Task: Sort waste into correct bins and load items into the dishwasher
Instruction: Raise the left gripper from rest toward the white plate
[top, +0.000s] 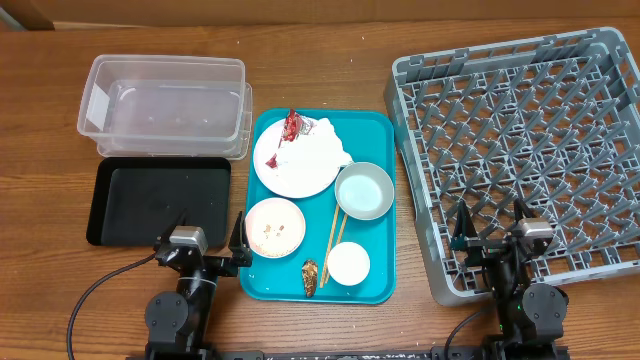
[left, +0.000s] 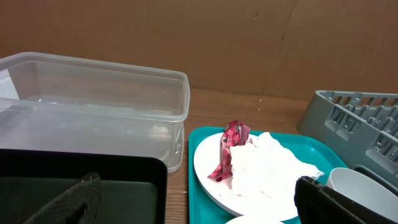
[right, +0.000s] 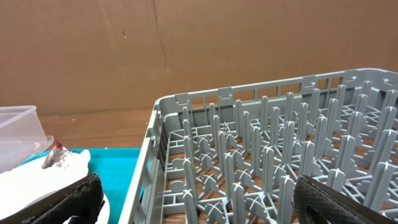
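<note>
While both jaws stand open, clear tub (top: 170, 62), its white label (top: 100, 103) unreadable

Teal tray (top: 368, 132), white plate (top: 300, 165), red wrapper (top: 291, 127), grey lattice rack (top: 520, 130).

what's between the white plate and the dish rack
Only the teal tray's rim and the dish rack's near wall; the grey-blue bowl sits just off that line. A napkin and red wrapper lie on the white plate.
</note>
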